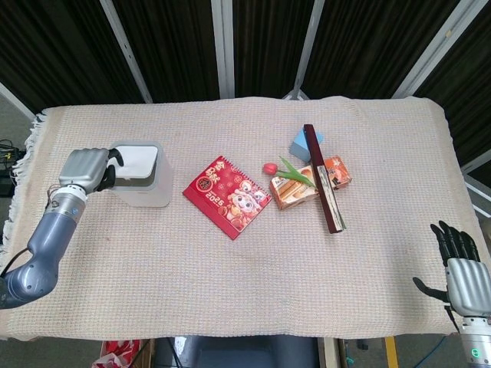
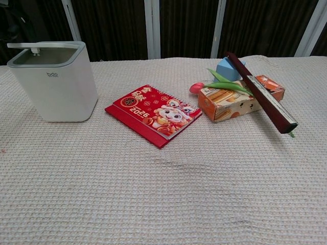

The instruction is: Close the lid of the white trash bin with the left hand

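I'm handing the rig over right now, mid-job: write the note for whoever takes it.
Left hand: at the left side of the white trash bin, fingers curled against it; it holds nothing that I can see.
Right hand: open, fingers apart, parked off the table's near right corner.
Lid: partway down, still open above the bin's rim; in the chest view its front edge looks clearly raised.
Done: lid swung partway down.
Left: press it fully shut, then withdraw the left hand.

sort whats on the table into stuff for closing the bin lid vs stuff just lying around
For the job:
white plastic trash bin
its white flat lid
left robot hand

Lying about:
red 2026 calendar
orange cardboard box
dark red long box
pink tulip
blue block
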### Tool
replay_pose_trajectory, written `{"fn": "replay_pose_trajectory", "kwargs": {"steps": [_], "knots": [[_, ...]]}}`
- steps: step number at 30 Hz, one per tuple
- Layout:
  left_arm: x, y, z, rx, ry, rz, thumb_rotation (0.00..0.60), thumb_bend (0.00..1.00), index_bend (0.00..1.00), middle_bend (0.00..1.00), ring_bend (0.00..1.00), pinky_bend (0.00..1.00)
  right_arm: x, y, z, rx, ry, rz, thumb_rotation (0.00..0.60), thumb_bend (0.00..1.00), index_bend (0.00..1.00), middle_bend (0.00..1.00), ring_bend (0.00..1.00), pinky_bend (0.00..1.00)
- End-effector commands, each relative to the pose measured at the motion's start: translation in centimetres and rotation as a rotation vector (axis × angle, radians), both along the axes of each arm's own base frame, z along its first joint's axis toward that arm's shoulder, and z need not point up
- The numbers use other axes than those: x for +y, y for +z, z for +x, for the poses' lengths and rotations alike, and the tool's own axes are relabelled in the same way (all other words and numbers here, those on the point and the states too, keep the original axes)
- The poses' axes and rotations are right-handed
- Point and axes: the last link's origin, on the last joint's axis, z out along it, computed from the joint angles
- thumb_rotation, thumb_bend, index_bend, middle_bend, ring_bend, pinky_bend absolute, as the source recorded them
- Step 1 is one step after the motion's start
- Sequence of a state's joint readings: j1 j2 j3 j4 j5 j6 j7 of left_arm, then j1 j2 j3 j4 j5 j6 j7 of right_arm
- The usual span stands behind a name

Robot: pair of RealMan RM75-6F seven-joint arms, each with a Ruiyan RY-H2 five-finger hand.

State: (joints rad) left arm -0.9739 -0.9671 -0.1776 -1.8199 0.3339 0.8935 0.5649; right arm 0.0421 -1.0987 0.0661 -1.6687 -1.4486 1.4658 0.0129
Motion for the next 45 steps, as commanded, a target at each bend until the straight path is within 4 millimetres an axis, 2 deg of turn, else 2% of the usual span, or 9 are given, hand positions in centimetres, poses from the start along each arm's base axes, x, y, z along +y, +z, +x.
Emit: {"fn": "replay_pose_trajectory", "kwargs": {"steps": [1, 8, 16, 32, 38, 42, 44, 45], "knots": [[-0.4, -0.5, -0.1, -0.002, -0.006, -0.011, 0.600, 0.74, 0.40, 1.00, 0.94, 0.98, 0.0, 0.0, 0.0, 0.000, 0.001, -0.001, 0.600, 0.19, 0.00, 0.00, 0.00, 0.00], [-0.8, -1.3, -0.3, 0.001, -0.026, -0.023, 0.600, 0.74, 0.39, 1.00, 0.94, 0.98, 0.1, 0.1, 0.0, 0.001, 0.003, 0.000, 0.600, 0.19, 0.00, 0.00, 0.00, 0.00], [-1.2, -2.3, -0.6, 0.006, -0.041, -0.034, 0.600, 0.74, 0.31, 1.00, 0.94, 0.98, 0.2, 0.1, 0.0, -0.002, 0.003, -0.001, 0.600, 0.19, 0.00, 0.00, 0.00, 0.00], [-1.8, -3.5, -1.2, 0.011, -0.034, -0.062, 0.600, 0.74, 0.32, 1.00, 0.94, 0.98, 0.4, 0.3, 0.0, -0.001, 0.005, -0.008, 0.600, 0.19, 0.00, 0.00, 0.00, 0.00], [-1.7, -3.2, -0.7, -0.002, -0.042, -0.048, 0.600, 0.74, 0.28, 1.00, 0.94, 0.98, 0.4, 0.4, 0.0, -0.003, 0.004, -0.009, 0.600, 0.19, 0.00, 0.00, 0.00, 0.00], [-1.6, -1.9, 0.5, -0.054, -0.072, 0.001, 0.600, 0.72, 0.25, 1.00, 0.93, 0.98, 0.4, 0.4, 0.0, 0.000, 0.006, -0.010, 0.600, 0.19, 0.00, 0.00, 0.00, 0.00], [-1.8, -1.0, 1.1, -0.066, -0.102, 0.033, 0.600, 0.67, 0.22, 0.98, 0.92, 0.98, 0.4, 0.4, 0.0, 0.002, 0.008, -0.011, 0.600, 0.19, 0.00, 0.00, 0.00, 0.00], [-1.8, -0.5, 1.4, -0.073, -0.120, 0.055, 0.600, 0.61, 0.19, 0.96, 0.90, 0.97, 0.4, 0.5, 0.0, 0.003, 0.008, -0.013, 0.600, 0.19, 0.00, 0.00, 0.00, 0.00]]}}
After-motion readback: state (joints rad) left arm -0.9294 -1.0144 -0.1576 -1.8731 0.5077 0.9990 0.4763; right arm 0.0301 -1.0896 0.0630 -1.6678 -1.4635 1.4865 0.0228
